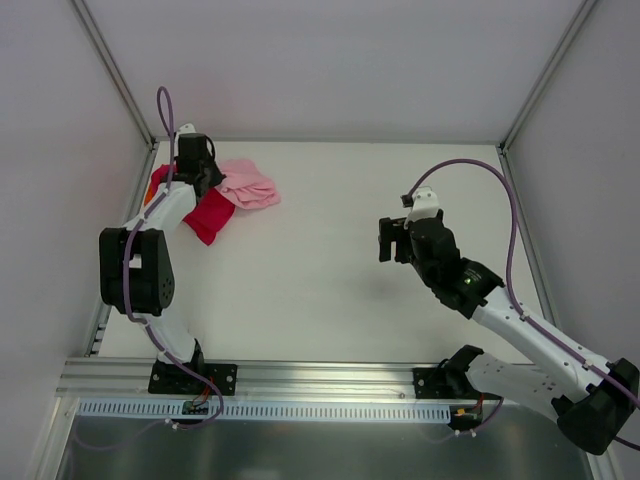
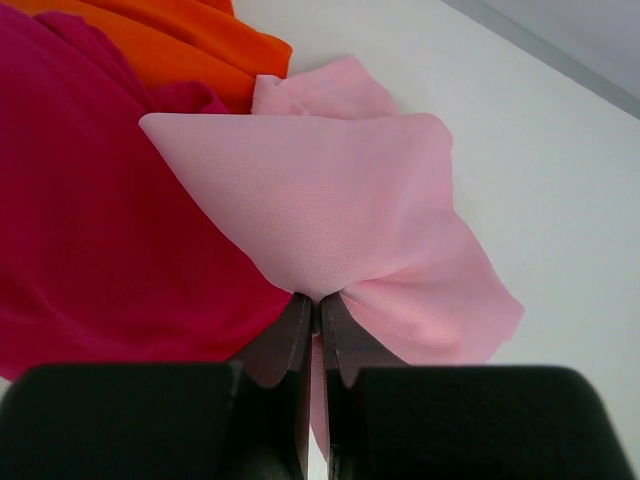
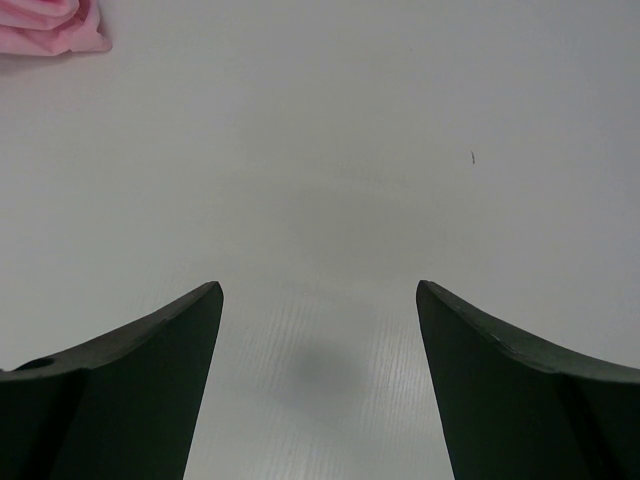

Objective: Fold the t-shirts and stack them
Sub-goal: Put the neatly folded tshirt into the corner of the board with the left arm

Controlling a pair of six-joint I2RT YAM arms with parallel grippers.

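The white table is taking up most of the scene, its surface matte and smooth. The three t-shirts are lying bunched together near its far left corner, none of them folded or stacked yet.

The magenta t-shirt is making up the bulk of the heap as a loose, rumpled mass. The orange t-shirt is showing only as a strip behind it, and how much of it lies underneath cannot be told. The light pink t-shirt is sitting at the right of the pile, partly overlapping the magenta one and spilling onto bare table. Its fine knit is showing up close, and its cloth is gathering into soft pleats.

The left arm is reaching out over this heap. The left gripper is pinching a thin fold of the pink cloth, jaws pressed together, seemingly to draw this shirt away from the other two onto open table for spreading.

The right gripper is hovering over the bare middle right of the table, well apart from the pile. Its dark curved fingers are standing wide with nothing between them, probably waiting to take a second corner.
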